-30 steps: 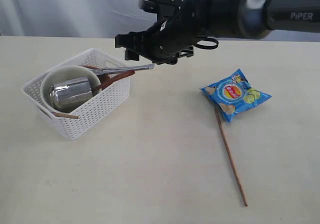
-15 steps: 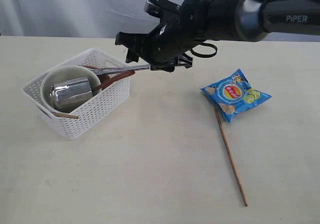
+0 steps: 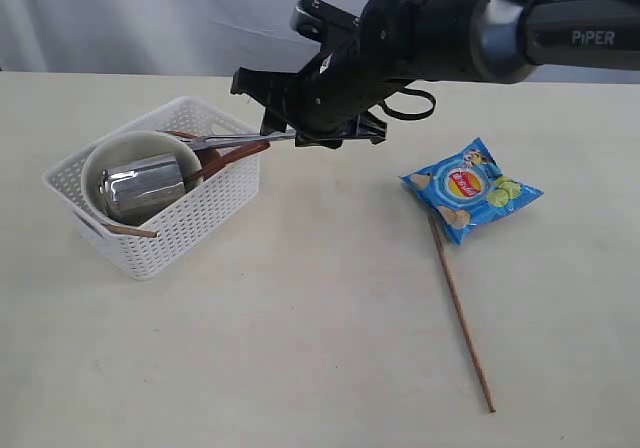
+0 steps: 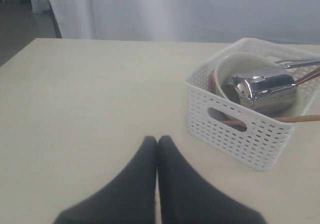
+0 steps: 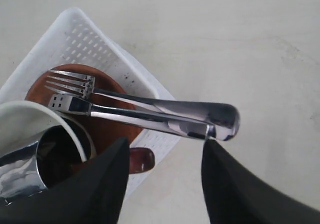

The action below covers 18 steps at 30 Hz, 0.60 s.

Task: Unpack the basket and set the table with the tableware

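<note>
The right fingers (image 5: 215, 159) stood apart, straddling the rounded handle ends of the polished steel fork (image 5: 70, 81) and knife (image 5: 125, 116). These jutted toward them over the rim of the perforated white basket (image 5: 75, 39), easy to pinch. The left fingers (image 4: 157, 154) rested pressed together above the matte tabletop (image 4: 75, 94), well short of the basket.

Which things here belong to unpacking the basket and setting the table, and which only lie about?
Belong to the job: white perforated plastic basket; cream bowl; shiny steel cup; reddish-brown round plate; steel fork; steel knife; dark red spoon; brown wooden chopstick; pale cream tabletop.
Lying about: blue chip bag.
</note>
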{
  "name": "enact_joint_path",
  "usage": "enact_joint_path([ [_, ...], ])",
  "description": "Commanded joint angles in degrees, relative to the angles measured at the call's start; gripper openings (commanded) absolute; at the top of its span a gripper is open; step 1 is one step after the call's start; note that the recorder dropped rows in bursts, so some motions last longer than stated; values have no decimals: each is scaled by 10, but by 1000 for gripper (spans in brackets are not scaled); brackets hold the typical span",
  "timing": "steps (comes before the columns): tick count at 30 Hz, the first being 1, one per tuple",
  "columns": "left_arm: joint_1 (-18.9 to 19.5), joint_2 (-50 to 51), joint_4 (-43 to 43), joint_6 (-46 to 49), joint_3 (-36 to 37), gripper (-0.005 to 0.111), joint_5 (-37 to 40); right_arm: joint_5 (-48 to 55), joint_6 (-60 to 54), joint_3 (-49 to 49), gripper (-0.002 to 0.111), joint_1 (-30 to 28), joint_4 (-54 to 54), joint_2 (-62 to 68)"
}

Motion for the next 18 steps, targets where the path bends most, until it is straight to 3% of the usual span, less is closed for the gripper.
enact_joint_path([
  [1, -3, 3, -5, 2, -3, 0, -5, -1, 24, -1, 44, -4, -5, -1],
  [14, -43, 3, -5, 2, -3, 0, -5, -29, 110, -1, 44, -4, -21, -1],
  [18, -50, 3, -5, 2, -3, 0, -5, -31, 191, -1, 44, -5, -65, 4],
])
